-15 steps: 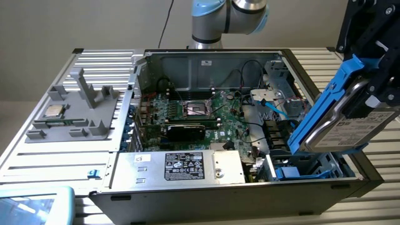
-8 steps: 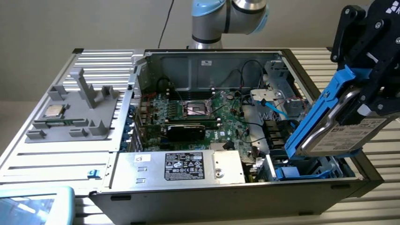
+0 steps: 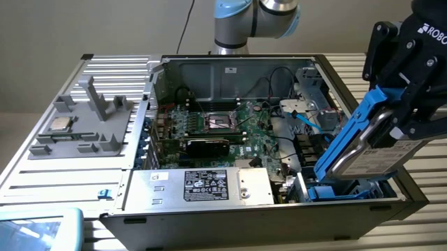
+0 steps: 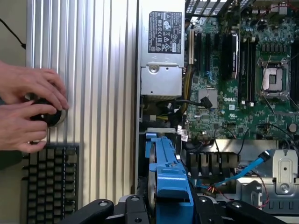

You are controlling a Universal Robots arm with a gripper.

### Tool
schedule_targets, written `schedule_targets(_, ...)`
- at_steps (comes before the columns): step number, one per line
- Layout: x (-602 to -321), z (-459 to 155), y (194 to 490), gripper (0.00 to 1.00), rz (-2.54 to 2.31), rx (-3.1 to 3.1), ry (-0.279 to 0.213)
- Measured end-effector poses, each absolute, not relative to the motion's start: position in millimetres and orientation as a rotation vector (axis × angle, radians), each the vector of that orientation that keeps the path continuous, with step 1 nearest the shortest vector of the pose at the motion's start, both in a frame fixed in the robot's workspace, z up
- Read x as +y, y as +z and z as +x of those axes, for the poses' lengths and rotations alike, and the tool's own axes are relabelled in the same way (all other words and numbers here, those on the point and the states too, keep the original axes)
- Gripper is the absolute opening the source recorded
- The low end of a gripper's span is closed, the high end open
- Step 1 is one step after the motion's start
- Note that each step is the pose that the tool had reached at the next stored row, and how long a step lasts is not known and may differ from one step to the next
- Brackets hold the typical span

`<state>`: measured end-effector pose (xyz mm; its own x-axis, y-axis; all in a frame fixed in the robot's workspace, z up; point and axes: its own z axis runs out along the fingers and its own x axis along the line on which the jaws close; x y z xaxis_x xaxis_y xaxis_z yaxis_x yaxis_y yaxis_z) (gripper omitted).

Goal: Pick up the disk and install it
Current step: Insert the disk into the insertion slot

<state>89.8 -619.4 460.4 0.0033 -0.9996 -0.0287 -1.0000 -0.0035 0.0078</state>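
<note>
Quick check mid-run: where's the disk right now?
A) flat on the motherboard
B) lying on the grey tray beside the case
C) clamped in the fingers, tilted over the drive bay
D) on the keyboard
C: the fingers clamp the disk, which hangs tilted just above the drive bay.

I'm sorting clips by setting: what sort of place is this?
Probably a robotics lab workbench: a robot arm holds a disk at an open PC case, and a person's hands are near a keyboard.
</note>
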Motion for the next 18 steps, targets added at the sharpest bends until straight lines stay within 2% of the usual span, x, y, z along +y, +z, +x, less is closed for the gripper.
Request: schedule_targets(18, -599, 88, 441, 0.37, -2.220, 2.213, 0.025)
